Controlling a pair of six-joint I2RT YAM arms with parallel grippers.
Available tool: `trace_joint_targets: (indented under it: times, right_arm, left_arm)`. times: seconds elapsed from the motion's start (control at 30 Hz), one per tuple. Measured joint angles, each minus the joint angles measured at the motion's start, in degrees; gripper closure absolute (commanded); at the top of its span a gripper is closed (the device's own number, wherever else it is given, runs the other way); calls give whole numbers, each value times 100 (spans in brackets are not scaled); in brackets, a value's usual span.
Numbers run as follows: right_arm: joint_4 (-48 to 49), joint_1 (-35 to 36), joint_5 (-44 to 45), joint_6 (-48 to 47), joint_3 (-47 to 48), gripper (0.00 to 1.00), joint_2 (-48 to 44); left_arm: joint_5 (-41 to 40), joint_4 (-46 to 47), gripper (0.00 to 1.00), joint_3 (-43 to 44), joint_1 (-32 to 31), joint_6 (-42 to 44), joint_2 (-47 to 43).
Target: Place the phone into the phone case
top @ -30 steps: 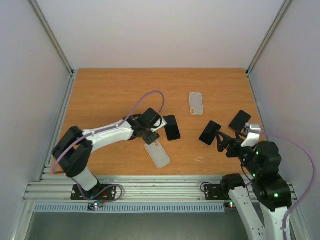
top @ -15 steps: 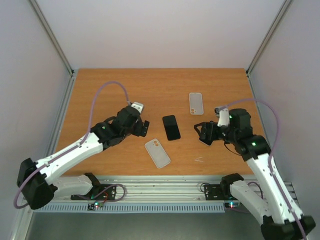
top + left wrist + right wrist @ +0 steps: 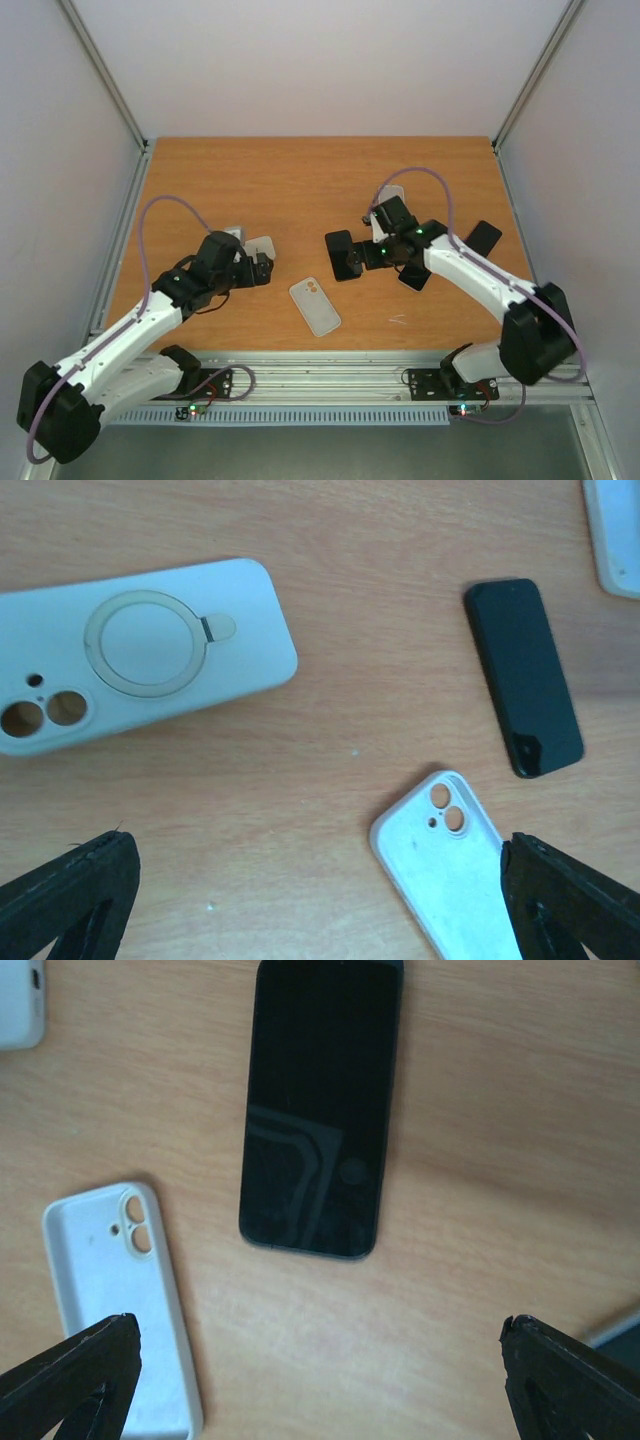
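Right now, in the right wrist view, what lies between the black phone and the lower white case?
Nothing: the right wrist view shows only bare wooden table between the black phone and the white case.

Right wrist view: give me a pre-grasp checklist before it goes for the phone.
1. Right hand open, empty: ok.
2. Phone flat, screen up, uncovered: ok.
3. Phone centred between the fingers: ok.
4. Hand height above phone: cannot tell.
5. White case open side up, empty: ok.
6. Left hand open, clear of that case: ok.
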Motion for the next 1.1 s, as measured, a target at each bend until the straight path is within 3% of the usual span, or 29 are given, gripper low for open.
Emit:
trace_joint_targets:
  times: [0.23,0.47,1.1]
  right_arm:
    - [52,376,448,-13,929,2,1567]
    - [-122,566,678,-57,1792,2,2752]
    - [-894,682,1130,-109,2750,1,4033]
  left_arm:
    - [546,190,1,-664,321,-551,-599]
    - [560,81,1,-782,361,-802,-966]
    - [723,136,1,-997,365,-935,-1078]
